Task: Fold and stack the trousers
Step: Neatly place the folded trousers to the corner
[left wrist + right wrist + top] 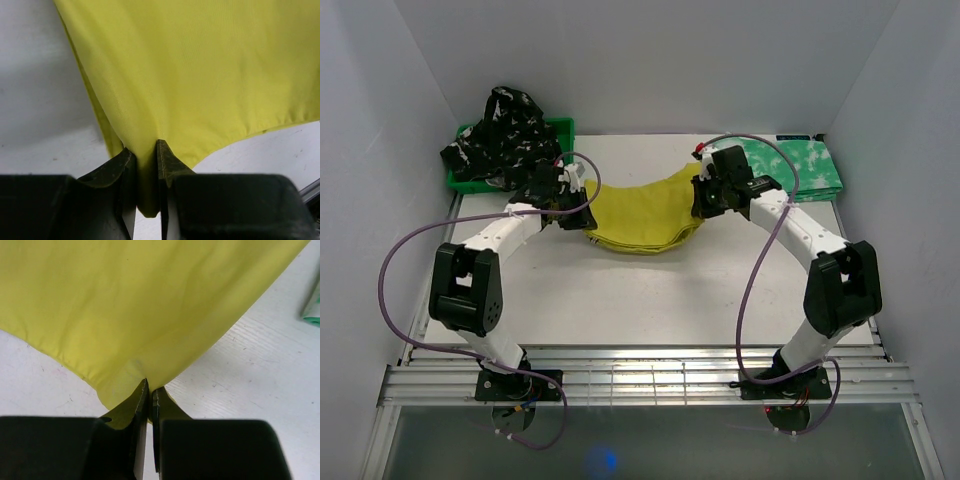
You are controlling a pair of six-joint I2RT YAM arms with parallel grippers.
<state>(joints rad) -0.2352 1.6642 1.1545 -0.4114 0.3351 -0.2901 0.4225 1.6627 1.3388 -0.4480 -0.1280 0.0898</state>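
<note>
The mustard-yellow trousers (642, 212) hang in a sagging band between my two grippers above the middle of the table. My left gripper (572, 190) is shut on their left end, with cloth pinched between its jaws (146, 165). My right gripper (705, 190) is shut on their right end (150, 390). The green-and-white mottled trousers (798, 165) lie folded at the back right. The black trousers with white pattern (508, 135) are heaped on the bin at the back left.
A green plastic bin (470, 183) stands at the back left under the black pair. White walls close in the table on three sides. A corner of the mottled pair shows at the right edge of the right wrist view (312, 310).
</note>
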